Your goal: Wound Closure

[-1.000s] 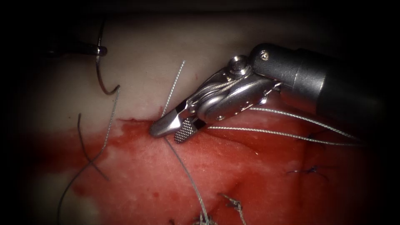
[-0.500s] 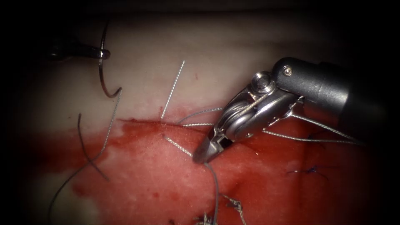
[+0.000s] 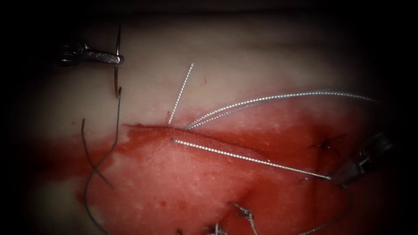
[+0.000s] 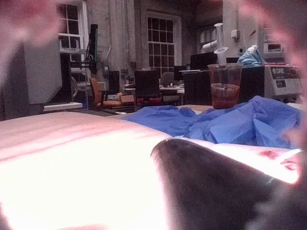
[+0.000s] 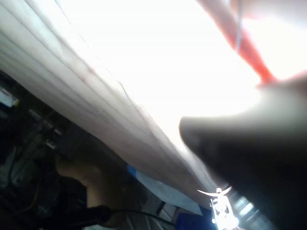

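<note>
The tissue (image 3: 209, 182) carries taut thread (image 3: 244, 156) from mid-frame to the right pincer (image 3: 335, 177), clamped on it at lower right; pull steadily, judging by that tension. At upper left, the left pincer (image 3: 116, 58) grips the needle (image 3: 117, 69) mid-curve, clear of tissue.

Tissue (image 3: 244, 56) carries everything here: pale, fatty surface toward far edge, w/ red fluid (image 3: 209, 178) across near half. Lying on it: bright thread (image 3: 244, 157) running from centre toward right edge, more strands arcing above it, dark thread (image 3: 102, 161) curling near left edge, short cut end (image 3: 180, 93) standing at border of the red area, small dark knots (image 3: 324, 146) at right. In left wrist view tissue (image 4: 72, 158) sits on tabletop beside crumpled blue cloth (image 4: 225, 122); cup of red fluid (image 4: 224, 85) behind.
</note>
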Available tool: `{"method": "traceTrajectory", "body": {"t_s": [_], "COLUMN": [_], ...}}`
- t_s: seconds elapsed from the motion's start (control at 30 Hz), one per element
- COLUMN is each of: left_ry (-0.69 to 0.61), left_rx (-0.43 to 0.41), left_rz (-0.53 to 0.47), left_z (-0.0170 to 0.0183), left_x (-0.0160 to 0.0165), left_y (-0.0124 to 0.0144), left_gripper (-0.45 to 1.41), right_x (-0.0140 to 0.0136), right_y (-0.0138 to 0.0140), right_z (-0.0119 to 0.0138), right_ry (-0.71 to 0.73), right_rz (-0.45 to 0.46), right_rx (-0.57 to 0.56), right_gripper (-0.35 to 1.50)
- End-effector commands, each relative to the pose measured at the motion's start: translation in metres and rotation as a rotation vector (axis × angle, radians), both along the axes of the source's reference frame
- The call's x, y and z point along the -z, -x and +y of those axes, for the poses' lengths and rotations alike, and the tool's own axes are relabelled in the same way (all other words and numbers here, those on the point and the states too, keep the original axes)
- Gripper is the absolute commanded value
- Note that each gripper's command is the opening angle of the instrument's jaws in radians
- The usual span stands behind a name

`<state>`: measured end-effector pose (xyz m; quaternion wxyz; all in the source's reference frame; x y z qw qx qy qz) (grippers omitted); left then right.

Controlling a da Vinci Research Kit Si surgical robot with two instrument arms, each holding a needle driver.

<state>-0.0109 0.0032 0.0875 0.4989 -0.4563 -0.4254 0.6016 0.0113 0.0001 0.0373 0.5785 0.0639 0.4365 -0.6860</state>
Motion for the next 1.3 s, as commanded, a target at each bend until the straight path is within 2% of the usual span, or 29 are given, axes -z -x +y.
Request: {"method": "traceTrajectory", "body": {"t_s": [0.03,0.2,0.27,0.3,0.4,0.47,0.5,0.53,0.57,0.63,0.73,0.77,0.87,0.9,0.93,0.97,1.0,1.07,1.13,1.17,1.23,1.3], "left_ry": [0.012,0.016,0.016,0.016,0.016,0.023,0.066,0.087,0.102,0.118,0.125,0.125,0.126,0.127,0.127,0.126,0.126,0.126,0.125,0.125,0.125,0.125], "left_rx": [0.002,0.008,0.010,0.014,0.003,-0.016,-0.062,-0.094,-0.114,-0.146,-0.149,-0.150,-0.153,-0.156,-0.158,-0.161,-0.161,-0.162,-0.162,-0.162,-0.162,-0.162], "left_rz": [0.007,0.019,0.020,0.023,0.029,0.053,0.093,0.133,0.160,0.201,0.205,0.204,0.203,0.202,0.201,0.199,0.199,0.199,0.198,0.198,0.198,0.198], "left_z": [0.0014,0.0012,0.0011,0.0010,0.0010,0.0010,0.0008,0.0007,0.0006,0.0004,-0.0001,-0.0002,-0.0004,-0.0006,-0.0006,-0.0007,-0.0007,-0.0007,-0.0007,-0.0007,-0.0007,-0.0007], "left_x": [0.0007,0.0006,0.0007,0.0007,0.0007,0.0006,0.0005,0.0003,0.0002,-0.0001,-0.0007,-0.0008,-0.0010,-0.0012,-0.0012,-0.0013,-0.0013,-0.0013,-0.0013,-0.0013,-0.0013,-0.0012], "left_y": [0.0000,0.0002,0.0003,0.0003,0.0003,0.0001,-0.0001,-0.0003,-0.0004,-0.0005,-0.0004,-0.0004,-0.0001,0.0001,0.0002,0.0003,0.0003,0.0003,0.0003,0.0003,0.0003,0.0003], "left_gripper": [-0.45,-0.45,-0.45,-0.45,-0.45,-0.45,-0.45,-0.45,-0.45,-0.45,-0.45,-0.45,-0.45,-0.45,-0.45,-0.45,-0.45,-0.45,-0.45,-0.45,-0.45,-0.45], "right_x": [0.0008,0.0018,0.0024,0.0029,0.0045,0.0060,0.0077,0.0084,0.0090,0.0102,0.0115,0.0117,0.0117,0.0112,0.0108,0.0096,0.0090,0.0068,0.0047,0.0037,0.0031,0.0029], "right_y": [0.0016,0.0054,0.0058,0.0055,0.0041,0.0027,0.0012,0.0006,-0.0001,-0.0019,-0.0055,-0.0066,-0.0092,-0.0116,-0.0128,-0.0155,-0.0166,-0.0200,-0.0225,-0.0237,-0.0245,-0.0250], "right_z": [0.0009,0.0001,0.0001,0.0009,0.0028,0.0043,0.0056,0.0060,0.0064,0.0069,0.0066,0.0065,0.0063,0.0061,0.0059,0.0054,0.0051,0.0042,0.0038,0.0039,0.0042,0.0046], "right_ry": [0.006,0.021,0.050,0.165,0.227,0.275,0.333,0.346,0.358,0.385,0.448,0.466,0.489,0.484,0.471,0.427,0.418,0.426,0.460,0.496,0.526,0.534], "right_rz": [-0.018,-0.099,-0.097,0.003,0.063,0.121,0.202,0.218,0.223,0.225,0.255,0.271,0.320,0.352,0.372,0.435,0.455,0.527,0.600,0.644,0.691,0.700], "right_rx": [-0.019,-0.045,-0.083,-0.090,-0.050,0.016,0.102,0.122,0.137,0.150,0.206,0.236,0.292,0.331,0.352,0.402,0.420,0.488,0.563,0.613,0.660,0.668], "right_gripper": [-0.35,-0.35,-0.35,-0.15,0.12,0.49,0.83,0.81,0.69,0.64,0.64,0.69,0.51,0.49,0.51,0.56,0.59,0.81,0.91,0.84,0.78,0.76]}}
